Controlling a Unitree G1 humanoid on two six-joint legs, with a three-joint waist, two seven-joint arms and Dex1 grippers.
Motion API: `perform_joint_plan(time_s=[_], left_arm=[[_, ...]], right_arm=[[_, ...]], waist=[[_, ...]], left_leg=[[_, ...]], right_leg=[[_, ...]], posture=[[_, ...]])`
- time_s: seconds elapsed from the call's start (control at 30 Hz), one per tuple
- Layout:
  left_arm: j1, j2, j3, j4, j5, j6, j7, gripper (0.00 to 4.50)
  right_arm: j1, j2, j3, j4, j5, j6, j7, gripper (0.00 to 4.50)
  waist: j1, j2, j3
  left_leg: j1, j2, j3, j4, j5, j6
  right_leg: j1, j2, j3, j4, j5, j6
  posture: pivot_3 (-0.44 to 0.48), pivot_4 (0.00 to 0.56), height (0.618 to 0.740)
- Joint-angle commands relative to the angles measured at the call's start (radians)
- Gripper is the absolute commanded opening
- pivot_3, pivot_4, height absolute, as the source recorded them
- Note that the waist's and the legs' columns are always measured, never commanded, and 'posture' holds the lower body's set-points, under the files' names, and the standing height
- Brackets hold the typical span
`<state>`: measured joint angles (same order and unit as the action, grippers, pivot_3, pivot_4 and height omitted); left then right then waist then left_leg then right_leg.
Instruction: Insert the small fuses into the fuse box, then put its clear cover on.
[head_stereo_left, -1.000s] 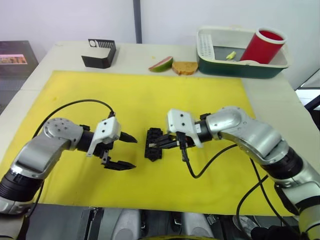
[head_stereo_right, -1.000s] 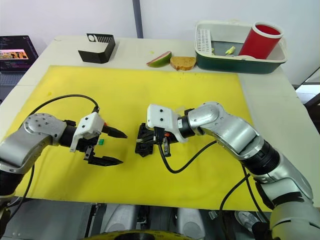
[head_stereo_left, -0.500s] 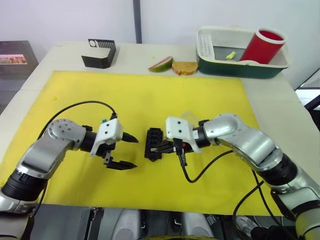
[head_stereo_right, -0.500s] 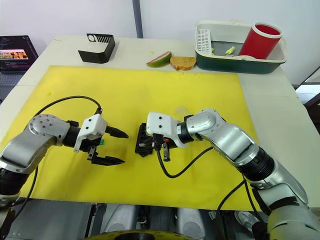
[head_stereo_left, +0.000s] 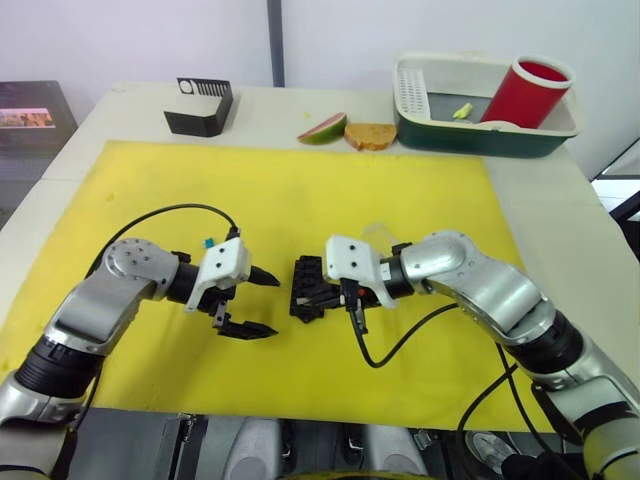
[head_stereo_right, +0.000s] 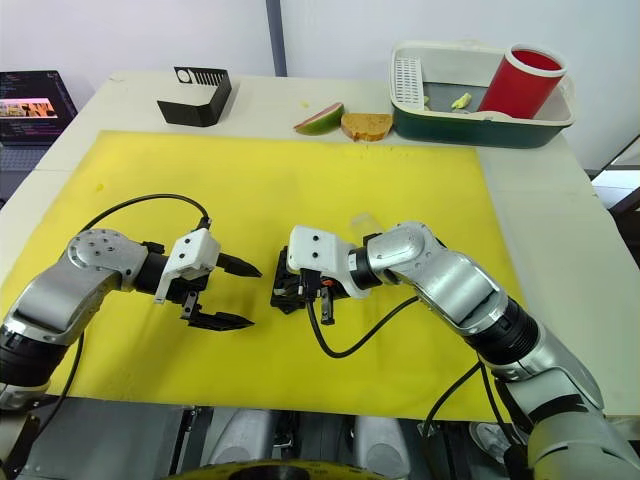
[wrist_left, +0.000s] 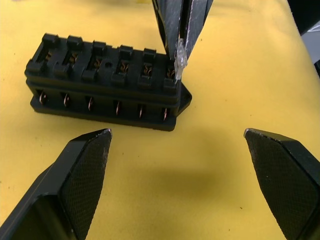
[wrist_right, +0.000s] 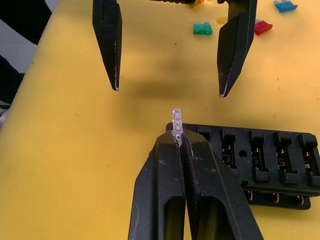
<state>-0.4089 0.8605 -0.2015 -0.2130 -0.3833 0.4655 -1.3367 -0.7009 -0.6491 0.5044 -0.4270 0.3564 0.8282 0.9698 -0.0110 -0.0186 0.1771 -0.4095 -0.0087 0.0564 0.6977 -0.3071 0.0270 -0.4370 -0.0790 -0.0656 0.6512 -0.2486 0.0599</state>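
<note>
At mat centre, fuse box (wrist_left: 105, 82) lying slots-up. Right pincer (wrist_right: 178, 142) clamping clear fuse (wrist_right: 176, 120) by its edge, hovering over end slot for insertion. Left pincer (head_stereo_left: 257, 302) waiting just beside, spread apart. Spare fuses (wrist_right: 203, 28) lying behind it.

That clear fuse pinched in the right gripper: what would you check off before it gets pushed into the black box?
1. Clear fuse gripped by right gripper: ok, fingers shut on it.
2. Fuse over the end slot of the fuse box: ok, at the slot nearest the box's end.
3. Fuse upright, blades aligned: cannot tell.
4. Slots free: ok, all look empty.
5. Left gripper clear: ok, open, beside the box, not touching.
6. Other fuses, such as the green fuse, clear of the box: ok, behind the left gripper.
</note>
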Motion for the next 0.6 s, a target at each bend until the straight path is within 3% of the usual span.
perform_joint_plan(time_s=[0.03,0.6], left_arm=[[-0.020,0.003,0.004,-0.007,0.011,-0.023,-0.008,4.46],[-0.031,-0.007,0.001,-0.007,0.021,-0.016,-0.014,4.46]], right_arm=[[0.011,-0.009,-0.011,-0.015,-0.019,-0.007,0.000,0.00],[0.018,-0.008,-0.024,-0.021,-0.033,0.009,0.007,0.00]], waist=[[0.000,0.000,0.000],[0.000,0.000,0.000]], left_leg=[[0.000,0.000,0.000,0.000,0.000,0.000],[0.000,0.000,0.000,0.000,0.000,0.000]], right_leg=[[0.000,0.000,0.000,0.000,0.000,0.000],[0.001,0.001,0.000,0.000,0.000,0.000]], posture=[[0.000,0.150,0.740],[0.000,0.150,0.740]])
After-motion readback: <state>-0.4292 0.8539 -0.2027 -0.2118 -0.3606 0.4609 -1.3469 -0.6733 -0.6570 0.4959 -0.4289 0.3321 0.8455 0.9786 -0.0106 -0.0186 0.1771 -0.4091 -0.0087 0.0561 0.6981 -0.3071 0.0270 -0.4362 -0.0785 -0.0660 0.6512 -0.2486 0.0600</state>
